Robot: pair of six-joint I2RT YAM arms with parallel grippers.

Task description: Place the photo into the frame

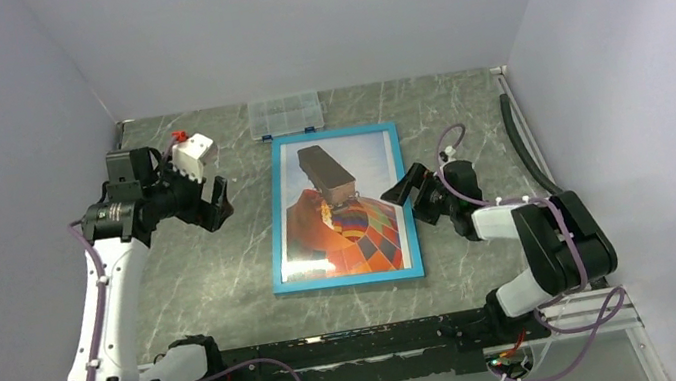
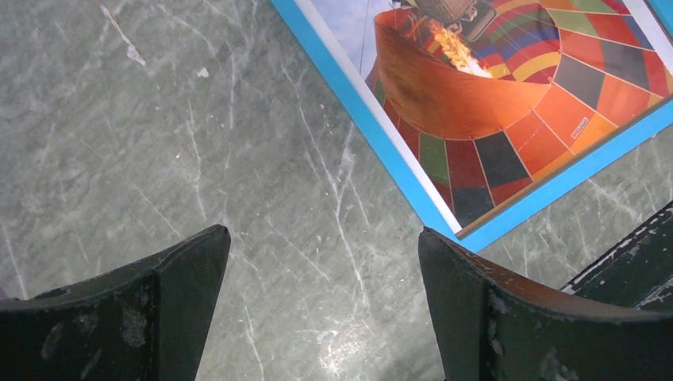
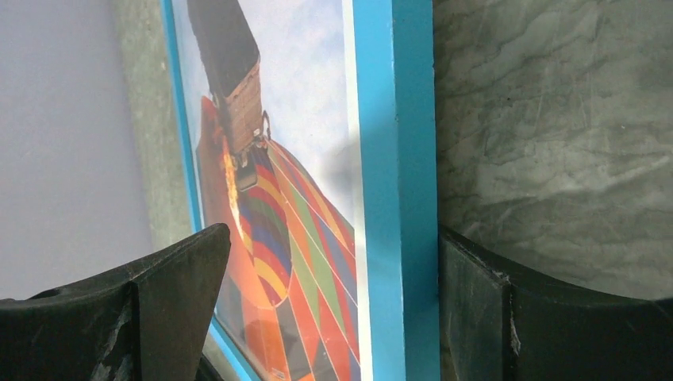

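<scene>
The blue frame (image 1: 275,222) lies flat, front up, mid-table, with the hot-air balloon photo (image 1: 361,233) showing inside it behind the pane. My right gripper (image 1: 409,185) is open at the frame's right side. In the right wrist view it (image 3: 332,232) straddles the blue rim (image 3: 393,159): one finger is over the photo (image 3: 294,198), the other close against the rim's outer edge. My left gripper (image 1: 215,204) hangs open to the left of the frame. In the left wrist view it (image 2: 321,234) holds nothing over bare marble, with the frame's corner (image 2: 349,103) and the photo (image 2: 508,87) beyond it.
A small clear plastic compartment box (image 1: 285,114) sits at the back edge behind the frame. A black cable (image 1: 518,138) runs along the right wall. Pale walls close in the grey marble table (image 1: 206,281) on three sides.
</scene>
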